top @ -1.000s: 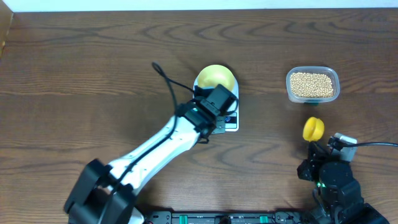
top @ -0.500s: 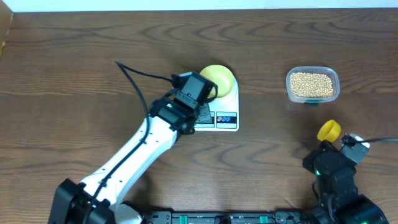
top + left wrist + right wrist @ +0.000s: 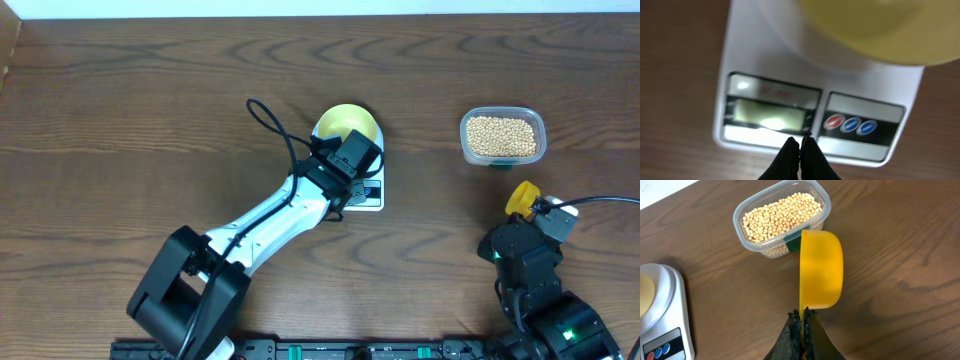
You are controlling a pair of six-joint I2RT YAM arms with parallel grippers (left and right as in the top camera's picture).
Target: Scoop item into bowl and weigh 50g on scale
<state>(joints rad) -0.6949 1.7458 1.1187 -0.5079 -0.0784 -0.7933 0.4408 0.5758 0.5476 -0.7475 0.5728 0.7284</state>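
The white scale [image 3: 371, 199] carries the pale-yellow bowl [image 3: 347, 124], which looks empty from overhead. My left gripper [image 3: 348, 178] hovers over the scale's front. In the left wrist view it [image 3: 800, 141] is shut and empty, its tips at the front edge between the grey display [image 3: 771, 114] and the coloured buttons [image 3: 850, 124]; whether they touch is unclear. The beige beans [image 3: 780, 216] fill a clear tub [image 3: 503, 136]. My right gripper [image 3: 804, 314] is shut on the handle of a yellow scoop [image 3: 821, 270], held on edge just short of the tub.
The dark wooden table [image 3: 150, 110] stretches wide to the left and behind the scale. The left arm [image 3: 270, 220] runs diagonally from the front left to the scale. In the right wrist view the scale [image 3: 665, 325] shows at the left edge.
The left arm swung off to the left of the scale and came back over its front. The right gripper carried the scoop rightward and a little closer to the tub.
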